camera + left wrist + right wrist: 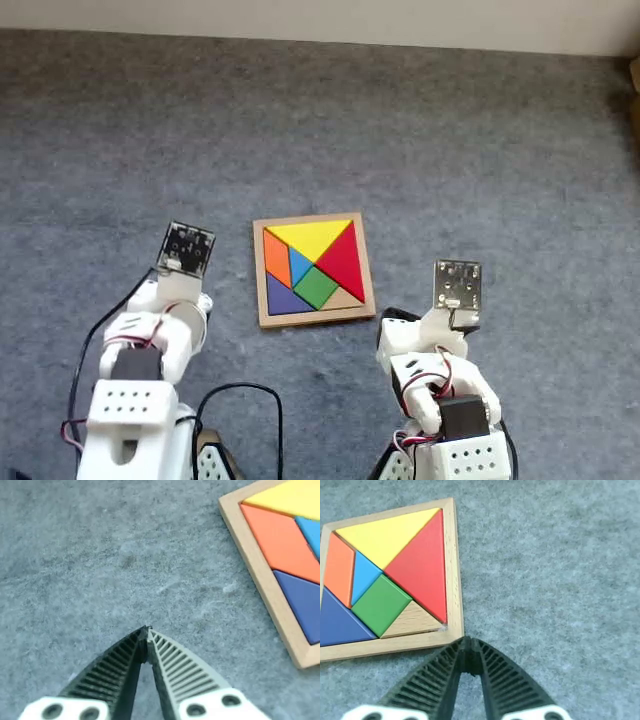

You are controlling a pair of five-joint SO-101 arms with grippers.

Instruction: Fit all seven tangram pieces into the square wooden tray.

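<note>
The square wooden tray (259, 270) lies on the grey carpet between the two arms. Inside it are a yellow triangle (310, 238), a red triangle (343, 262), an orange piece (276, 257), a light blue triangle (299, 266), a green square (316, 287) and a dark blue triangle (283, 298). A wood-coloured triangle (412, 620) fills the corner nearest the right arm. My left gripper (146, 630) is shut and empty over bare carpet beside the tray's edge (260, 575). My right gripper (468, 641) is shut and empty just off the tray's near corner (454, 630).
The left arm (160, 325) stands left of the tray and the right arm (440, 345) to its right, both near the front. Grey carpet (320, 130) stretches behind the tray. A black cable (245, 390) loops on the floor between the arm bases.
</note>
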